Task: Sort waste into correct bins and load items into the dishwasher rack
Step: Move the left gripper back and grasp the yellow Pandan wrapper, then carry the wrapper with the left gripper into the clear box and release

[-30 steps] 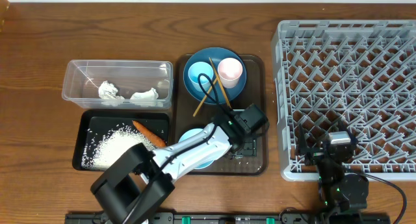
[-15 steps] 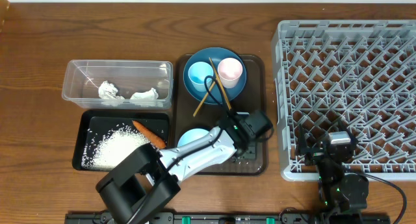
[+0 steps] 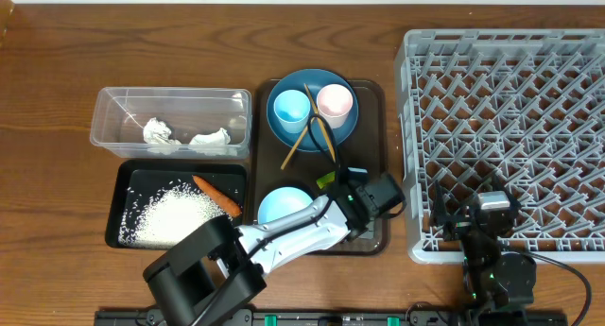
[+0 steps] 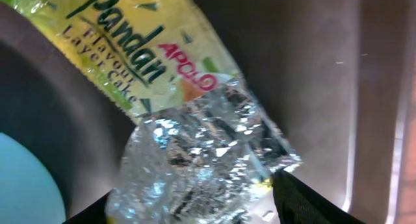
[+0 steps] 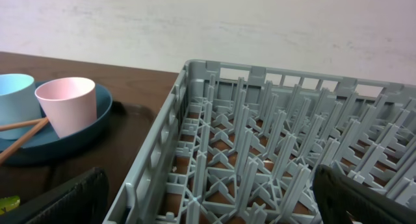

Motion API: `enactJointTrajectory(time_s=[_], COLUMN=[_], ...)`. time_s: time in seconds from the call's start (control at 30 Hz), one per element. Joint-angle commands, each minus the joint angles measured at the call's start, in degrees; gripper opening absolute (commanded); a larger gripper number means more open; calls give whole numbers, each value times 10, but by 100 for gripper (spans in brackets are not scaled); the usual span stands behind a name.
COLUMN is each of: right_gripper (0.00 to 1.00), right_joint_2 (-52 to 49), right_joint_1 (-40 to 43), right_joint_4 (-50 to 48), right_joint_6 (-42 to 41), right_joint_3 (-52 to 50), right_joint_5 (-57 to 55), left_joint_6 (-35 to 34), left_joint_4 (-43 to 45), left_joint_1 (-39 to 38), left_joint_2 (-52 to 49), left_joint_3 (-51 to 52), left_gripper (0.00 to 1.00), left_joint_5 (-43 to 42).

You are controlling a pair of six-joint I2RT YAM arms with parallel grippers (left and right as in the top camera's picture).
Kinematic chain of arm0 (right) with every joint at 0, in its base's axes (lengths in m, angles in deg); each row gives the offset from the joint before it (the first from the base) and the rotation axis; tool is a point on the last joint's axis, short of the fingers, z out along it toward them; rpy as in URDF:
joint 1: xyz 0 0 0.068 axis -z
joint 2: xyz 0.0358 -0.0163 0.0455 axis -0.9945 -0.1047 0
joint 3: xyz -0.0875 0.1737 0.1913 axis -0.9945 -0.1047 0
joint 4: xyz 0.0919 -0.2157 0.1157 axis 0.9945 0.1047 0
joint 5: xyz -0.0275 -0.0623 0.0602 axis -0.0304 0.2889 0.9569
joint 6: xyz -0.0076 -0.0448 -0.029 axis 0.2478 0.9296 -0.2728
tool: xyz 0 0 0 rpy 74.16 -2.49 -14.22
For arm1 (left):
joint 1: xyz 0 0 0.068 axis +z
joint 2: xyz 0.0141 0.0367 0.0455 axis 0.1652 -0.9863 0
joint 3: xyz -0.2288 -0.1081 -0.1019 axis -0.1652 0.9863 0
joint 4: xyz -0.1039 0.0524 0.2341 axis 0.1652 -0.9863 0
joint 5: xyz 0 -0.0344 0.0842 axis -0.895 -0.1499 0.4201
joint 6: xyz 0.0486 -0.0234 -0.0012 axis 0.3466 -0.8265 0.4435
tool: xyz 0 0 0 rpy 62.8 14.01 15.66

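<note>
The left pincer (image 3: pixel 380 196) has slid toward the table's right edge across the brown tray (image 3: pixel 375 99), uncovering the snack wrapper (image 4: pixel 149 62) lying there near the front edge, though whether it is clamped I cannot tell, so binning remains; the right pincer (image 5: pixel 208 201) rests apart.

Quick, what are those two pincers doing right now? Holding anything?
Left pincer: open, fingers on either side of the snack wrapper, not clamped.
Right pincer: open, empty, facing the dishwasher rack.
</note>
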Motion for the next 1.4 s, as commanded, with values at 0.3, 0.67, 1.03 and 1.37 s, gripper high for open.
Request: enactJointTrajectory(time_s=[0.3,0.67,1.03,1.37], right_gripper=[99,99,99,99], right_joint_2=[2,2,2,2], right_joint_1=[-3,-3,-3,-3], right_joint_4=[2,2,2,2], right_joint_6=[7,7,7,7], right_joint_3=[-1,-1,-1,-1], right_joint_5=[0,0,0,0], left_joint_6=[-16,-16,-20,-20], left_joint_4=[14,9,-33,-53], left_joint_1=[-1,-1,0,31], left_joint_2=[-8,-5,73,235], left_joint_3=[21,20,-2,-2], left_gripper=[31,6,6,6], left_joint_5=[18,18,-49,-71])
